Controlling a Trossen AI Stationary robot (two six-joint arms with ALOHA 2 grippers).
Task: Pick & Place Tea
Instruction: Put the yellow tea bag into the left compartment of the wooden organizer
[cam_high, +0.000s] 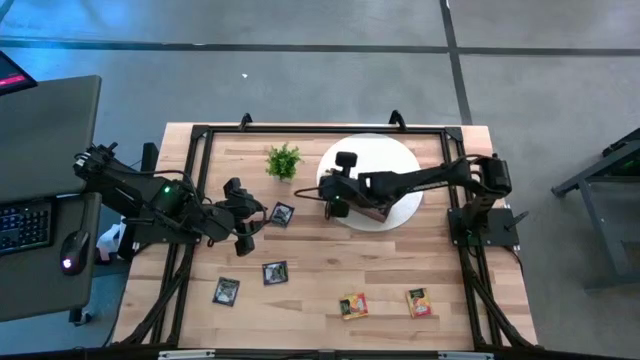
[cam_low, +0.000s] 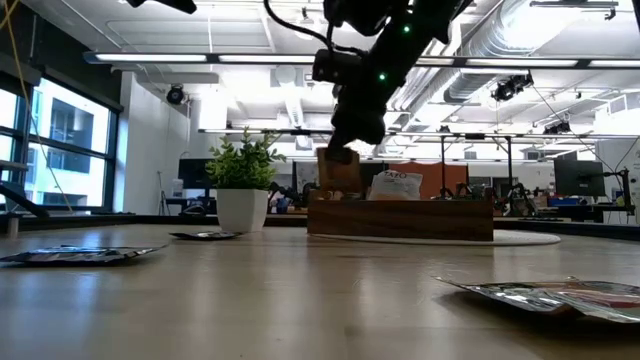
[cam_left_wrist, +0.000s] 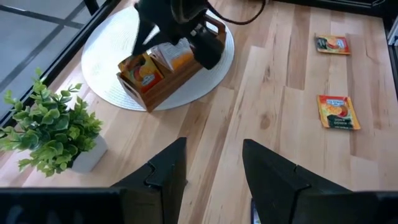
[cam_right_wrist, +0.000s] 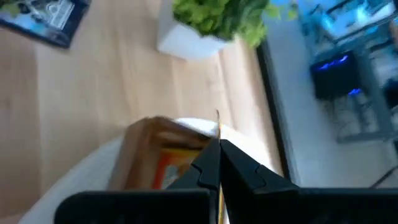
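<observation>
A brown wooden tray (cam_left_wrist: 163, 91) stands on a round white mat (cam_high: 400, 158) at the table's far middle, with yellow-orange tea sachets (cam_left_wrist: 142, 70) upright in it. My right gripper (cam_right_wrist: 217, 144) hangs over the tray's left end, shut, with a thin yellow edge (cam_right_wrist: 217, 118) showing between its fingers. My left gripper (cam_left_wrist: 214, 163) stands open and empty above the table's left part, near a black sachet (cam_high: 282, 213). Flat on the wood lie two more black sachets (cam_high: 275, 272) (cam_high: 226, 291) and two yellow-orange ones (cam_high: 353, 305) (cam_high: 418, 301). My right gripper pinches a tea sachet between its two fingers. It shows edge-on, as a thin line (cam_right_wrist: 217, 118) past the fingertips and a yellow strip farther back. The fingers slant down from the table's right side, above the tray. Which part of the sachet they have stays hidden.
A small green plant in a white pot (cam_high: 283, 160) stands just left of the mat, close to the right gripper. A black frame (cam_high: 200, 135) runs round the table's edges. Bare wood lies along the near half between the loose sachets.
</observation>
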